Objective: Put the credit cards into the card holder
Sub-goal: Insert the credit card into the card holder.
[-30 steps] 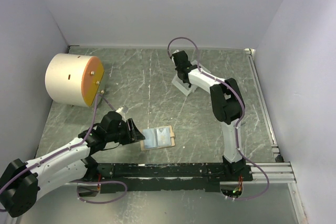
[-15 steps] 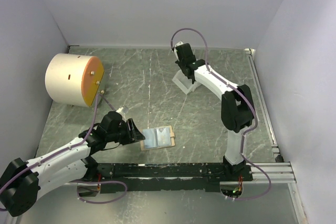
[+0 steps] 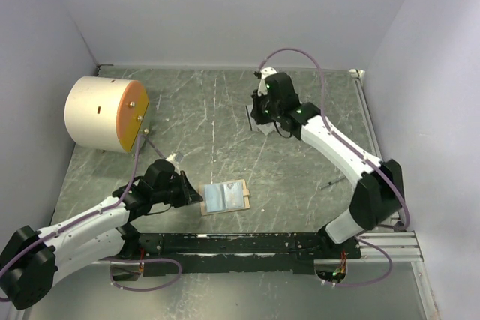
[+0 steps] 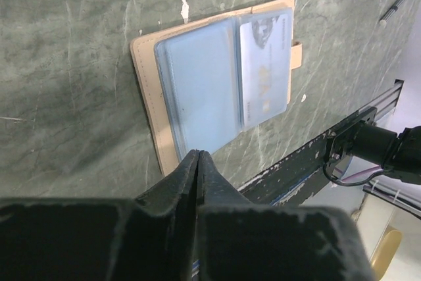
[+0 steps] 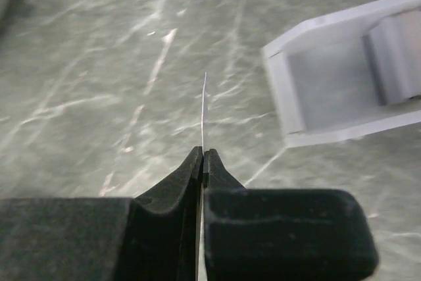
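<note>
My right gripper [image 5: 202, 153] is shut on a thin credit card [image 5: 204, 113], which I see edge-on sticking up from the fingertips. In the top view this gripper [image 3: 260, 111] hovers at the back centre, with the card [image 3: 248, 118] as a dark sliver. The white card holder [image 5: 342, 97] lies just right of the card; the arm mostly covers it in the top view [image 3: 262, 128]. My left gripper [image 4: 197, 154] is shut, its tips at the near edge of the open tan wallet [image 4: 148, 97]. It pinches nothing. A pale card [image 4: 265, 64] sits under the wallet's blue sleeve.
A big white cylinder with an orange face [image 3: 105, 114] lies at the left. A thin dark stick [image 3: 334, 183] rests on the table near the right arm. The black rail [image 3: 247, 243] runs along the near edge. Walls close in the back and both sides.
The right arm has swung out and turned its wrist over the card holder, its jaws now shut on a card. The left jaws have closed at the wallet's edge.
</note>
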### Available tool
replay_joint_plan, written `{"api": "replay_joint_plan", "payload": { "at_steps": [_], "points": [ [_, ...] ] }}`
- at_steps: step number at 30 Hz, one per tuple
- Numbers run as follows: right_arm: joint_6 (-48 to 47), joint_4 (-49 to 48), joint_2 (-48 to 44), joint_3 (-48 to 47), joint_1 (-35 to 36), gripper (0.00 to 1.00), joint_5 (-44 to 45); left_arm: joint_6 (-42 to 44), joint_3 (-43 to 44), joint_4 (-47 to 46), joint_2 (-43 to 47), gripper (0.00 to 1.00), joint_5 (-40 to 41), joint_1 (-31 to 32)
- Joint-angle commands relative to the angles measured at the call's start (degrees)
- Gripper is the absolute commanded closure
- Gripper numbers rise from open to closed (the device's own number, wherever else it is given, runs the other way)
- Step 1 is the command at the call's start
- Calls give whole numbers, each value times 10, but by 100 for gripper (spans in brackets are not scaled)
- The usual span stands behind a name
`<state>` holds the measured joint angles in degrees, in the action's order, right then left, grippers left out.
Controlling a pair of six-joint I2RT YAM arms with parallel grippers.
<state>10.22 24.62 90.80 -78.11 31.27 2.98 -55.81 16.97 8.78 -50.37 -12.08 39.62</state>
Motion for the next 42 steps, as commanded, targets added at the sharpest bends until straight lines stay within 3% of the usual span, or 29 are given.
{"api": "replay_joint_plan", "payload": {
  "at_steps": [1, 11, 26, 42],
  "points": [
    [124, -83, -77, 87, 0, 100, -153, 2, -10, -11, 0, 92, -9, 4],
    [306, -125, -153, 243, 9, 100, -279, 5, -5, -28, -30, 93, -4, 3],
    [434, -230, -167, 383, 72, 100, -285, 2, -13, -74, -98, 93, -7, 4],
    [401, -328, -91, 433, 107, 100, -285, 4, -12, -73, -111, 92, 4, 4]
  ]
}}
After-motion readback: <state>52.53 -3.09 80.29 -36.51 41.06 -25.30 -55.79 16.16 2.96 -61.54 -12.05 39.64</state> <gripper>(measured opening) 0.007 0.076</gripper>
